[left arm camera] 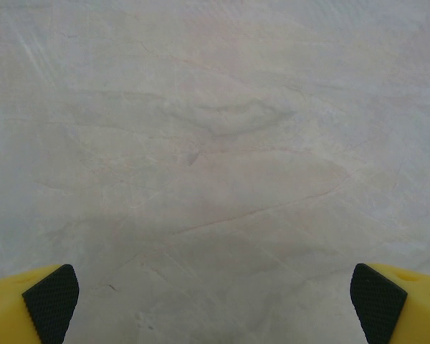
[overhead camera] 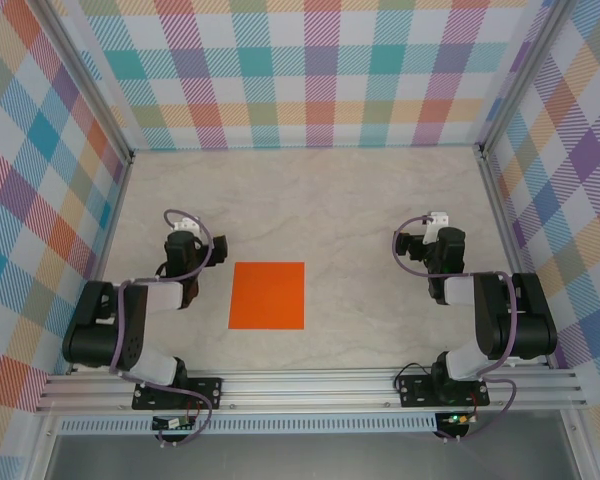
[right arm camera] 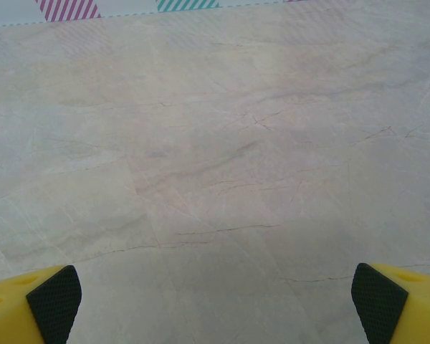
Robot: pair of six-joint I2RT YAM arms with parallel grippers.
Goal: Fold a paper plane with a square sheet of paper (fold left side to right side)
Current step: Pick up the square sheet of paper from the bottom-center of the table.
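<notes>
Left fingers (left arm camera: 50, 304) and right fingers (right arm camera: 54, 301) wide apart, orange sheet (overhead camera: 268, 295) flat between

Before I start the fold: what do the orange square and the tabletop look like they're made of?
Orange square: likely thin matte paper; it lies dead flat, evenly coloured, no glare. Tabletop: looks like marble-print laminate or stone, pale with fine grey veins.
</notes>
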